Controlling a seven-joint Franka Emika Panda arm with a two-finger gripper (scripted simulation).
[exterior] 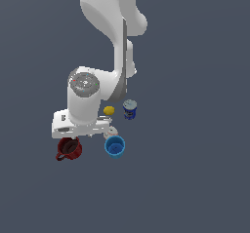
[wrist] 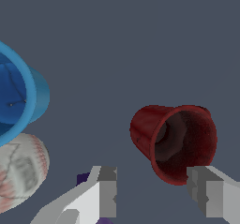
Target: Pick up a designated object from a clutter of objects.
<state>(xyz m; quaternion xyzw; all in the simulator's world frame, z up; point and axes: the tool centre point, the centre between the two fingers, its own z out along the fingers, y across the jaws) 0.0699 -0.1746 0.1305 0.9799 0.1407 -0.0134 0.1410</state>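
Observation:
The dark red mug [exterior: 69,149] stands on the grey floor at the exterior view's lower left, its handle towards the exterior view's left. In the wrist view the red mug [wrist: 173,141] shows its dark inside. My gripper [wrist: 157,195] is open, its two grey fingers [wrist: 108,192] spread wide, with the mug's rim just beyond the gap and nothing held. The white hand [exterior: 78,125] hovers above the mug. The blue cup [exterior: 115,146] stands to the mug's right in the exterior view and also shows in the wrist view [wrist: 18,96].
A whitish baseball [wrist: 21,169] lies beside the blue cup, partly under the hand [exterior: 112,131]. A tiny purple piece [wrist: 83,178] lies by one finger. A yellow lemon [exterior: 109,110] and a blue-white can [exterior: 130,109] stand behind. The purple cup is out of view.

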